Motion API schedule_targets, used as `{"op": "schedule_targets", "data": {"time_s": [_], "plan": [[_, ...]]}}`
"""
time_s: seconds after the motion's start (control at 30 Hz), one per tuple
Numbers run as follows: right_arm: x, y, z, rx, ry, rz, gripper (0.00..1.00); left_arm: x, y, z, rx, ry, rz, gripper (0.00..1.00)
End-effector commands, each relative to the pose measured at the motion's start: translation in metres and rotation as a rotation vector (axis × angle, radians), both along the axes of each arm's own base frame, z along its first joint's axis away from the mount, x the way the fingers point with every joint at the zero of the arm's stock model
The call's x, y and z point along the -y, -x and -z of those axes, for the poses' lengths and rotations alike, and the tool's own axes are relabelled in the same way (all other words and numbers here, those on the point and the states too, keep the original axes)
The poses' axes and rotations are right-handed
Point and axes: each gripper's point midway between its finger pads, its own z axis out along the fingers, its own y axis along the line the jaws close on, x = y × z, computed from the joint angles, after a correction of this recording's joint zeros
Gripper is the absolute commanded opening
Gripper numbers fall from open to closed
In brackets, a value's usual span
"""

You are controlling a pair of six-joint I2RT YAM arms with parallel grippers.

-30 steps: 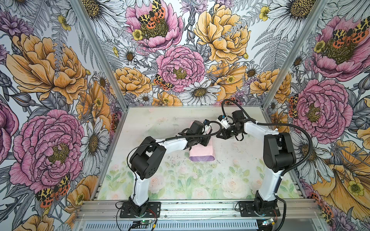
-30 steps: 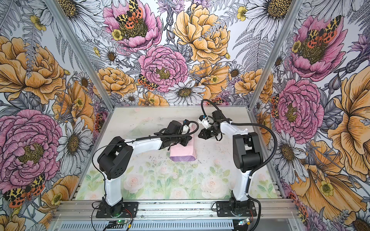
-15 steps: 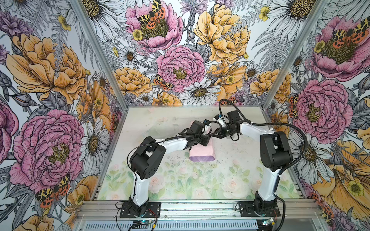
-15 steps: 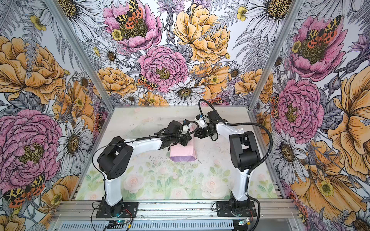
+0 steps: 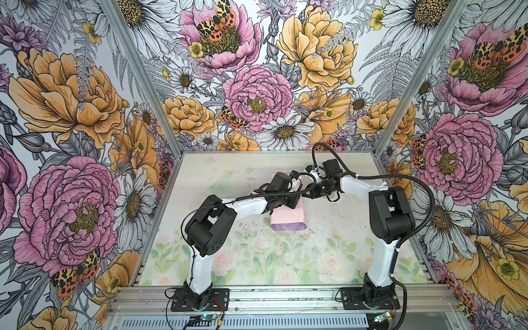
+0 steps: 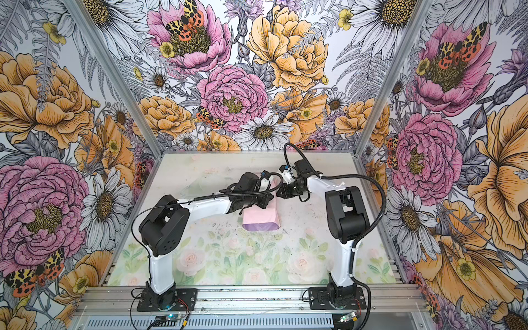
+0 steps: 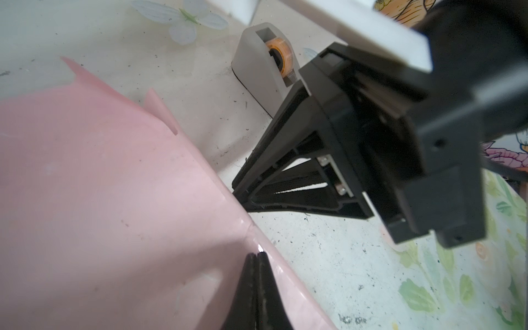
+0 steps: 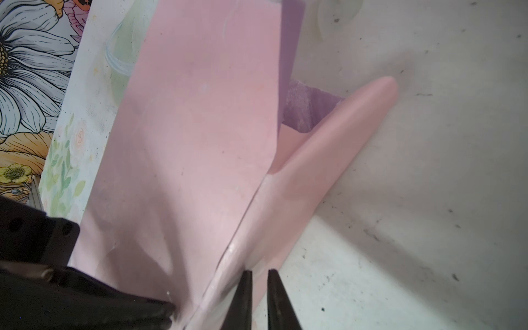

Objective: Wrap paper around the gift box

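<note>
**Both claws at one long edge of the folded paper**

The paper (image 5: 288, 218) is seen folded into a box-shaped parcel that lies flat on the bench (image 5: 328, 251). In both top views its pink face is turned up, and lilac is shown at the end nearest the arm bases. The box is covered by the paper and cannot be seen.

At the paper's other end the folds lie loose. In the right wrist view a pink flap is stuck out sideways from the paper, and lilac is shown inside the open end.

The left claw (image 7: 255, 257) is held with its fingers pressed together, the tips set on the paper's pink top beside an edge fold. Whether anything is nipped between them cannot be told.

The right claw (image 8: 259, 273) is found just beside the paper at that same edge. Its fingers are slightly apart, with a narrow gap shown between them. One finger is laid over the flap, the other over bare bench. Whether the paper is touched by it cannot be told.

A grey tape dispenser (image 7: 257, 74), loaded with an orange roll, is stood on the bench apart from the paper, beyond its loose end and behind the right claw.
</note>
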Motion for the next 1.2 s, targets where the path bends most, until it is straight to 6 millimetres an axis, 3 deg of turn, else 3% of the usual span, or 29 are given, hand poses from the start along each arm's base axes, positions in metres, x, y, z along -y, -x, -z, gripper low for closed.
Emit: {"op": "schedule_targets", "data": {"time_s": [0.0,0.17,0.27,0.37,0.53,0.67,0.9,1.17], "plan": [[-0.004,0.002,0.003,-0.006,0.015,0.020,0.18,-0.023,0.003,0.016,-0.071,-0.071,-0.053,0.14],[0.020,0.002,-0.027,0.051,0.070,0.140,0.37,-0.026,-0.008,-0.043,-0.021,-0.004,-0.125,0.29],[0.029,0.009,-0.051,0.072,0.064,0.217,0.45,-0.043,-0.009,-0.079,-0.020,0.060,-0.204,0.36],[0.028,0.020,-0.071,0.063,0.027,0.280,0.52,-0.068,-0.005,-0.094,-0.058,0.117,-0.305,0.44],[0.013,0.032,-0.074,-0.030,-0.024,0.337,0.62,-0.121,0.000,-0.079,-0.229,0.211,-0.478,0.51],[0.003,0.031,-0.060,-0.081,0.009,0.340,0.67,-0.142,0.005,-0.054,-0.327,0.268,-0.522,0.55],[-0.011,0.022,-0.039,-0.142,0.032,0.318,0.67,-0.129,0.006,-0.028,-0.419,0.333,-0.485,0.57],[-0.020,0.015,-0.024,-0.186,0.037,0.307,0.61,-0.113,0.001,-0.018,-0.436,0.348,-0.458,0.56]]}}
